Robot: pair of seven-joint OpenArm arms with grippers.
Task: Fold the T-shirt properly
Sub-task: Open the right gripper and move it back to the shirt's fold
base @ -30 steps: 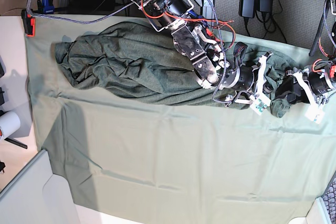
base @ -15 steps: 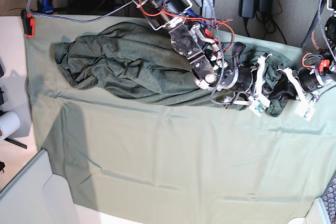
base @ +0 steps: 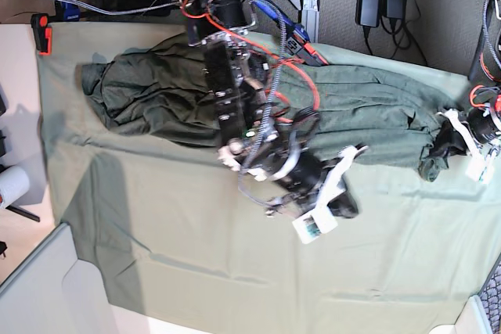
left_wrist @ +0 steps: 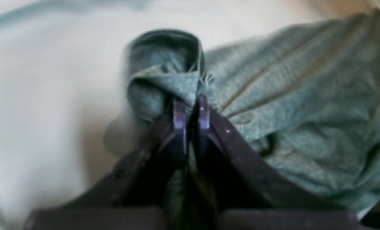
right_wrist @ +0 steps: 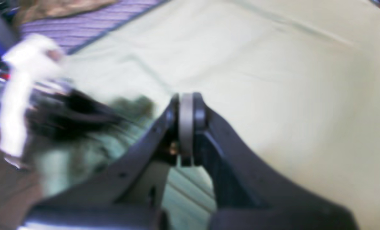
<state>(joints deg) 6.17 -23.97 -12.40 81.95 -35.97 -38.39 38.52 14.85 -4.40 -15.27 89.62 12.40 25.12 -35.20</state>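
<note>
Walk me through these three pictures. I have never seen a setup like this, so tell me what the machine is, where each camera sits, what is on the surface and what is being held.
This is a two-armed robot working over a table. The base view looks down on everything; the other two pictures come from cameras mounted on each wrist, looking along the gripper.

A pale table cloth covers the surface. On it lies the T-shirt, dark olive green and bunched up along the far side.

The left gripper is at the right edge of the base view. Its wrist camera shows the two fingers closed on a bunched fold of the shirt.

The right gripper belongs to the big arm in the middle. Its fingers are shut, and the blurred wrist picture shows no cloth between the tips, with only pale cloth beyond them.
</note>
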